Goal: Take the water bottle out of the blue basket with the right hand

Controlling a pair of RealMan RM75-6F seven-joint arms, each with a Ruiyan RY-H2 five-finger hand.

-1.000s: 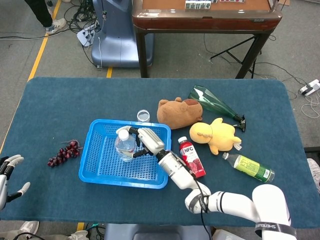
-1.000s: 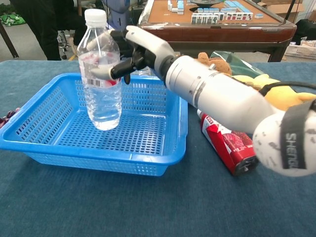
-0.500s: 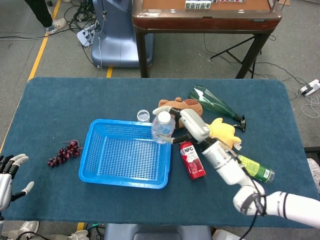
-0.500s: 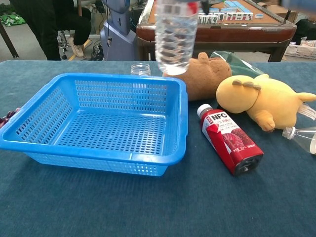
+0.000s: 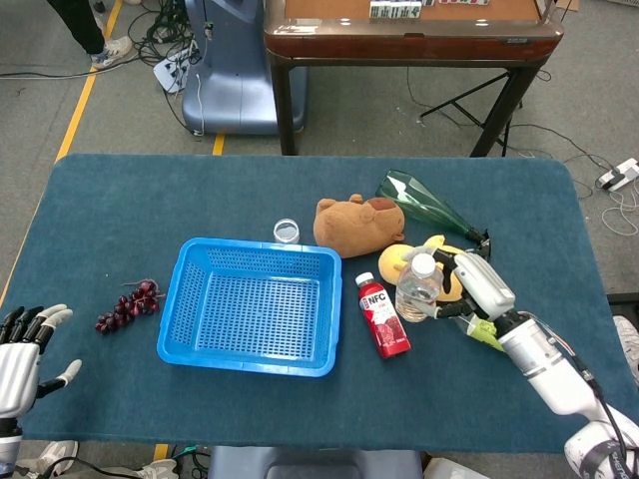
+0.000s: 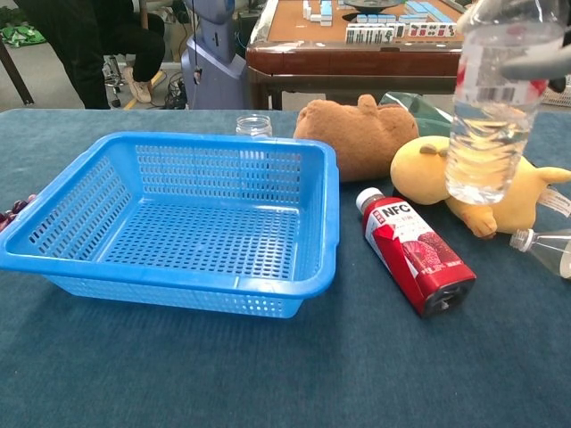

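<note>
with the right hand wrapped around the upright water bottle, lower onto bare counter beside the red bottle, avoiding the yellow toy

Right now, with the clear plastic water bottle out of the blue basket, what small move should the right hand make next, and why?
Probably lower it onto bare cloth toward the table's near edge. The right hand holds the clear plastic water bottle upright in the air, clear of the blue mesh basket, but over the yellow plush duck and near the red juice bottle.
</note>
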